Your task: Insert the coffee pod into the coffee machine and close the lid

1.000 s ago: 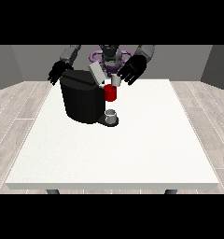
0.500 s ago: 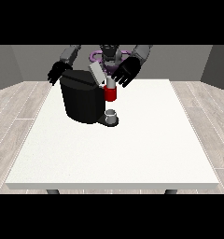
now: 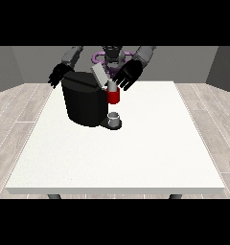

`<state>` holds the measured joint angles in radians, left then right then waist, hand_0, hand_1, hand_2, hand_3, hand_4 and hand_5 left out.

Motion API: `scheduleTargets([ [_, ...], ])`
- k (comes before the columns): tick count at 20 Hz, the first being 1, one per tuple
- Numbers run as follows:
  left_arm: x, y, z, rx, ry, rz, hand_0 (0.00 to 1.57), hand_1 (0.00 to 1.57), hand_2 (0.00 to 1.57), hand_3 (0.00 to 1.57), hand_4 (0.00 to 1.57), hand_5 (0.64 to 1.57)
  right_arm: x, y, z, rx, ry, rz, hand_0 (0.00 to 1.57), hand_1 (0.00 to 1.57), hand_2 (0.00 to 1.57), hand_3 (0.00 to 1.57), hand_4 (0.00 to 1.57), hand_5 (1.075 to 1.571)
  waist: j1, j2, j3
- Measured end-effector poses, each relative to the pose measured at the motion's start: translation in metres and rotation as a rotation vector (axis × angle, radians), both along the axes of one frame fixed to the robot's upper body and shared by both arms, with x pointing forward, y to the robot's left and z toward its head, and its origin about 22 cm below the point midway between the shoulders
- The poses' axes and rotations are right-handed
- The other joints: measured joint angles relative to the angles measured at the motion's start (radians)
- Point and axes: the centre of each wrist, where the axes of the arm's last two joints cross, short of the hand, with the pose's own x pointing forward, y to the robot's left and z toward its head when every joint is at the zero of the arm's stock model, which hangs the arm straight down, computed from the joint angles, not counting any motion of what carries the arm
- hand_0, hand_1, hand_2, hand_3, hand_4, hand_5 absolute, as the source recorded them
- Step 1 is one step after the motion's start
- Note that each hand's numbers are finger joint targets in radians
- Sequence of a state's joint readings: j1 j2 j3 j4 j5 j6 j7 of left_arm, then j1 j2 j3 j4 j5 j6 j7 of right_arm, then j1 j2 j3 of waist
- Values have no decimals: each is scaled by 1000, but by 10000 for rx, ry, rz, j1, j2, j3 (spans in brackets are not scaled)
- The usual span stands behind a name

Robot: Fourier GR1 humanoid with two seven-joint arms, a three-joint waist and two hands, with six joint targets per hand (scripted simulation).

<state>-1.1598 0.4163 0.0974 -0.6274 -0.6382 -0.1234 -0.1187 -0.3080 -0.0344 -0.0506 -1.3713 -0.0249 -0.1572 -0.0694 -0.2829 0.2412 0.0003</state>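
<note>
A black coffee machine (image 3: pixel 86 103) stands on the white table (image 3: pixel 117 153) at the back left of centre. Its grey lid (image 3: pixel 99 75) is raised and tilted. A red brewing head (image 3: pixel 113 96) sits at the machine's front, above a small grey cup (image 3: pixel 115 118) on the drip base. The hand at the view's right (image 3: pixel 127 76) hovers just behind and to the right of the lid, fingers spread. The hand at the view's left (image 3: pixel 58 75) hangs behind the machine's left top corner, fingers relaxed. A small grey coffee pod can be made out at the top of the red brewing head.
The robot's torso (image 3: pixel 112 56) stands behind the table's far edge. Grey floorboards (image 3: pixel 16 110) surround the table.
The hand at the view's right has drifted slightly left and down toward the raised lid. The other hand and the machine have stayed put.
</note>
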Motion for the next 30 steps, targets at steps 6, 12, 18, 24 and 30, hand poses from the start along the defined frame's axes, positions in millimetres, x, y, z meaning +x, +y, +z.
scheduleTargets([
  [6, 0, 3, 7, 37, -72, 49, 1185, 1185, 1250, 1184, 491, 1571, 5, -2, 8, 149, -217, -28, 0, 0, 0, 0, 443, 1571, -1, 167, 2],
  [12, 1, 6, 2, 33, 4, 119, 1221, 1221, 1265, 1171, 485, 1571, 3, 3, 9, 114, -131, 14, 0, 0, 0, 0, 403, 1571, -65, 157, 6],
  [18, 1, 9, 7, -42, 64, 166, 1161, 1161, 1195, 1058, 457, 1571, 2, -1, 7, 75, -72, -49, 0, 0, 0, 0, 335, 1571, -147, 275, 9],
  [24, 1, 4, 7, 192, 70, 88, 1085, 1085, 1132, 956, 403, 1571, 3, -3, 5, 76, -143, -153, 0, 0, 0, 0, 434, 1571, -41, 237, 11],
  [30, 1, 5, -1, 434, 121, 75, 1073, 1073, 1125, 967, 364, 1571, 2, -3, 6, 163, -86, -194, 0, 0, 0, 0, 470, 1571, 41, 118, 18],
])
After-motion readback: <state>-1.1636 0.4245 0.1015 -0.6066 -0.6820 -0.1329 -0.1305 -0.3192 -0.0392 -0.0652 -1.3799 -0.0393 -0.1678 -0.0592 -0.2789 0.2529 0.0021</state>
